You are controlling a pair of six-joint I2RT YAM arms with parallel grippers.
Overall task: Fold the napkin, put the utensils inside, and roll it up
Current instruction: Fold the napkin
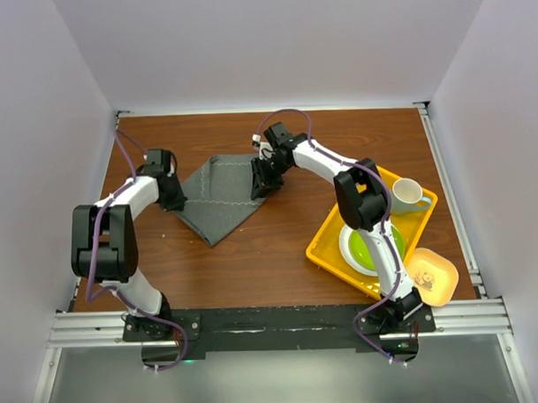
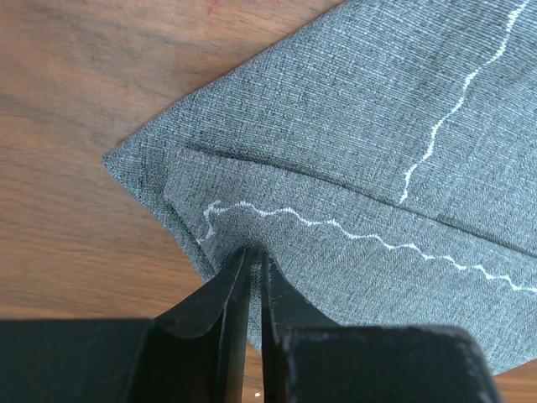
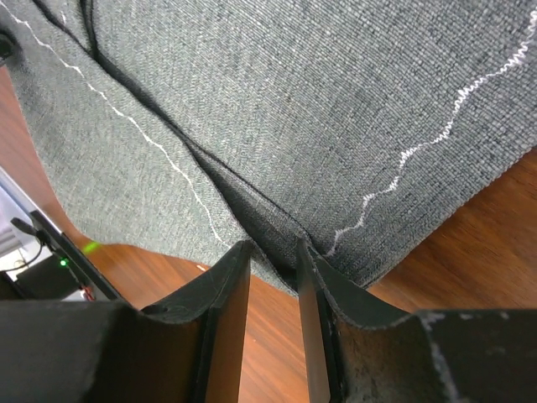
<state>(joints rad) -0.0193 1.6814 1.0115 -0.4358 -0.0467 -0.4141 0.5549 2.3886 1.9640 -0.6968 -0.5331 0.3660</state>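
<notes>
The dark grey napkin [image 1: 218,201] lies folded on the wooden table, left of centre. My left gripper [image 1: 173,198] is at its left corner. In the left wrist view the gripper [image 2: 254,249] is shut on the napkin [image 2: 352,126], with fabric pinched in the thin slit between the jaws. My right gripper [image 1: 261,180] is at the napkin's right edge. In the right wrist view the gripper [image 3: 273,245] has the edge of the napkin [image 3: 294,101] loose between its tips, the jaws a little apart. No utensils show in any view.
A yellow tray [image 1: 328,235] at the right holds a green plate [image 1: 363,249] and a pale mug [image 1: 408,195]. A small yellow dish [image 1: 431,277] sits by the tray's near corner. White walls enclose the table on three sides.
</notes>
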